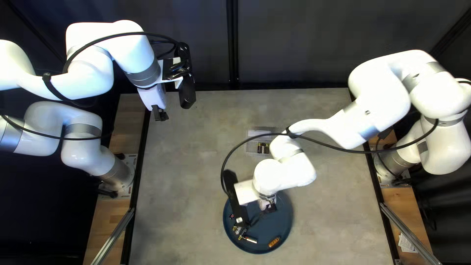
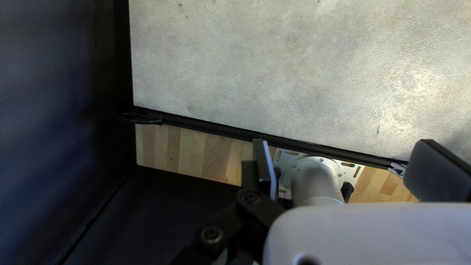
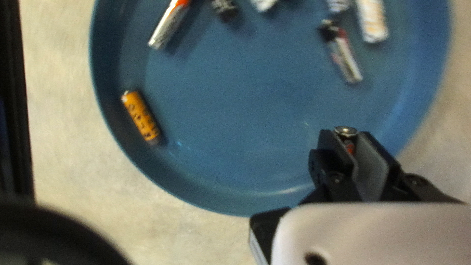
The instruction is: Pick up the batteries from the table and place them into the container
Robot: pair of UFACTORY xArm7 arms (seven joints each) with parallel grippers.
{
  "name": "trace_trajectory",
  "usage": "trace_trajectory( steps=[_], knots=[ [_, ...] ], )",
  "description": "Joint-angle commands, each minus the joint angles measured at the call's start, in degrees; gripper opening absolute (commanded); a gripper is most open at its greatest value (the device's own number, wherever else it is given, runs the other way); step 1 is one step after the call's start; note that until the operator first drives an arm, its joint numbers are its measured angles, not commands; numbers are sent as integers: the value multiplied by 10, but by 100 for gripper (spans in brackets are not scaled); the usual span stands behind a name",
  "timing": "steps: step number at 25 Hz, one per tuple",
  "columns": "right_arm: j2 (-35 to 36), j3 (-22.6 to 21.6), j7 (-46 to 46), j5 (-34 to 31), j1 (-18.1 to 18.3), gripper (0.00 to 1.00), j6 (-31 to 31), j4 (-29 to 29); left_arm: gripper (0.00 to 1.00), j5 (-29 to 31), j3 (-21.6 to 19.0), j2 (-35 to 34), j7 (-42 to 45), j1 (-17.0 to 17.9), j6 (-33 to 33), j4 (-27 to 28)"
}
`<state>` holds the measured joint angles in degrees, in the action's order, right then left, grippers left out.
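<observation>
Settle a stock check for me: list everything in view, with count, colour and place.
Plate: one, blue, near table edge
Loose batteries: seven visible, mixed orange, silver, white, black, on plate
Held battery: one, partly red, in right gripper
Container: one, pale grey, beyond plate; batteries inside, count unclear
Table: one, grey top
Curtain: dark, behind table
Cables: several, black, along arms
Rails: two, silver, table sides
Arms: two, white, one per side
Grippers: two, black; left open, right shut on battery

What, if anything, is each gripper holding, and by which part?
The right gripper holds a battery by its sides, one end showing between the fingertips. The left gripper is open, holding nothing.
</observation>
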<state>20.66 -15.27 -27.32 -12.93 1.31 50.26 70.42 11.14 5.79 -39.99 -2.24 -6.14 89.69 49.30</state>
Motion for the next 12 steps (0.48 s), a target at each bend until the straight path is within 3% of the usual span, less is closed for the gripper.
trace_trajectory(
  steps=[1,5,12],
  knots=[
    [-24,61,-264,-5,-13,0,21,-19,100,0,0,0,0,0,0,0],
    [-34,82,-419,-19,-25,0,26,-40,100,0,0,0,0,0,0,0],
    [-34,82,-419,-19,-25,0,26,-40,100,0,0,0,0,0,0,0]
  ],
)
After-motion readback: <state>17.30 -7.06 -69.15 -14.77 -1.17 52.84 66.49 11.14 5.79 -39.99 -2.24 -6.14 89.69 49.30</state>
